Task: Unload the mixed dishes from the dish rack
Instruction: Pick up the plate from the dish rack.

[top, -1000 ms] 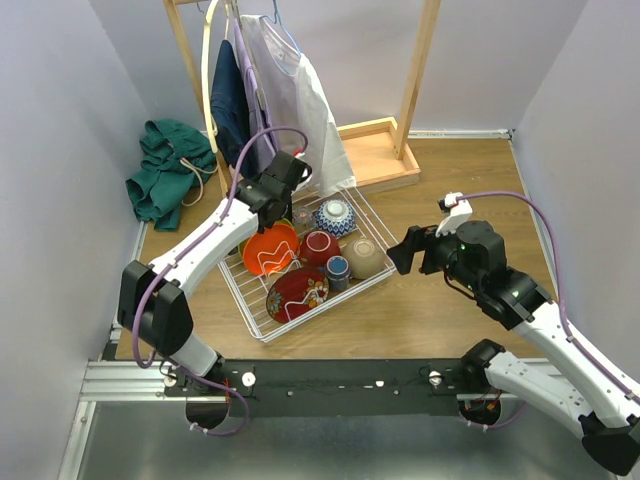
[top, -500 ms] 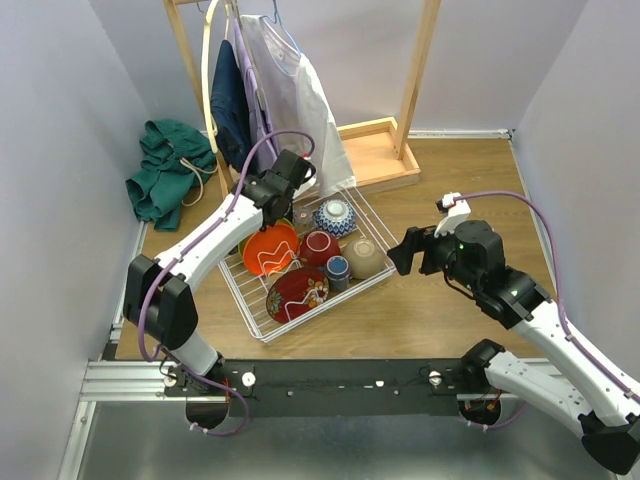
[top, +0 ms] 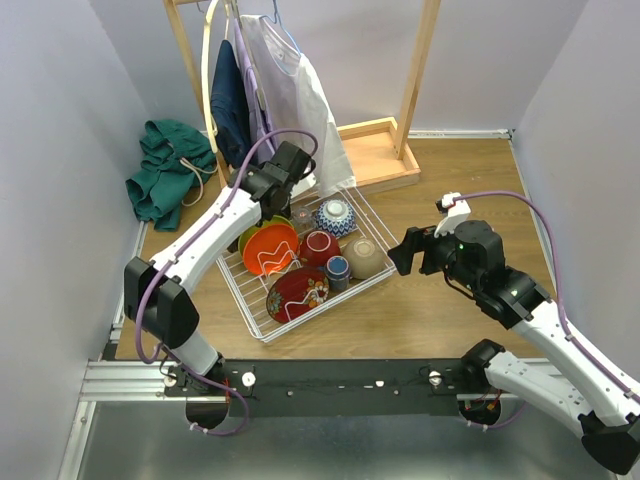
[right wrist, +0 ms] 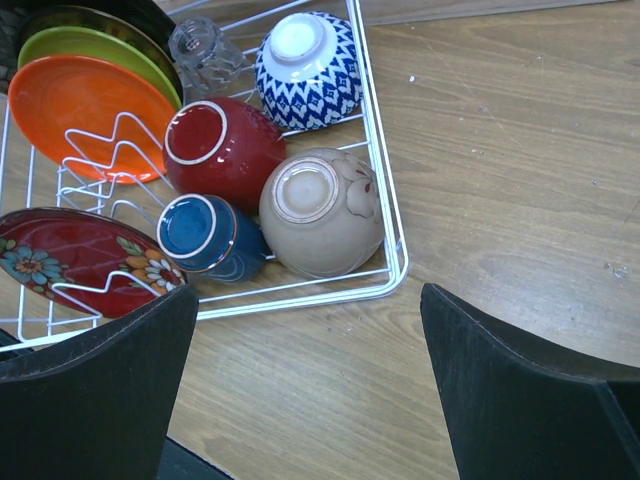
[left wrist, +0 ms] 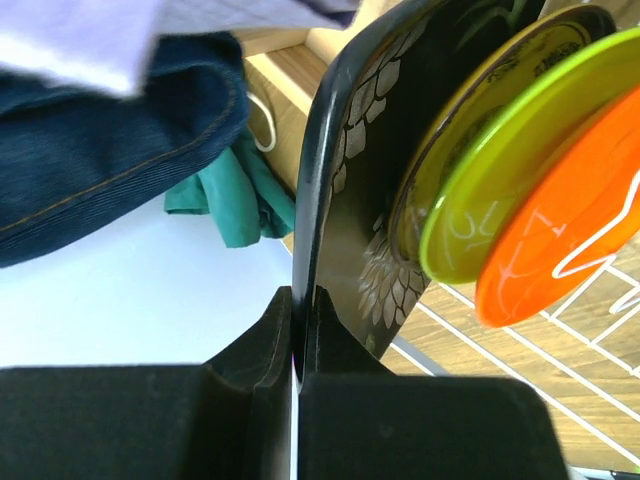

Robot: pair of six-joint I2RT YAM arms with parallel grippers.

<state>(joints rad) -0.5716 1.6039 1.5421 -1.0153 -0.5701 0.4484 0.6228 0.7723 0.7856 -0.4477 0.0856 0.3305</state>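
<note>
From above, the dish rack (top: 263, 333) lies aslant on the wooden surface (top: 450, 190), left of centre. The left tool (top: 272, 203) reaches down into its far left end, just beyond the upright orange plate (top: 270, 247). The right tool (top: 397, 250) hangs off the rack's right side, apart from it. The left arm is plainly the nearer to the plates.

In the left wrist view, the tool's two fingers are pinched together on the rim of the black square plate (left wrist: 345, 180). The plate stands on edge, rising away from the grip. It is the outermost of the row. A dark-rimmed patterned plate leans just behind it, then a yellow-green one, and the orange one overlaps that. I judge that the plate should come out along its own plane, up and clear of the slot wires, without tilting into its neighbours.

In the right wrist view, the right tool's fingers are spread wide with nothing between them. They look down past the rack's near right corner. Inside the rack sit the tan bowl (right wrist: 320, 210), red bowl (right wrist: 220, 150), blue cup (right wrist: 205, 235), blue-white bowl (right wrist: 305, 55), clear glass (right wrist: 205, 55) and red patterned plate (right wrist: 80, 260). The tan bowl lies nearest this tool.
</note>
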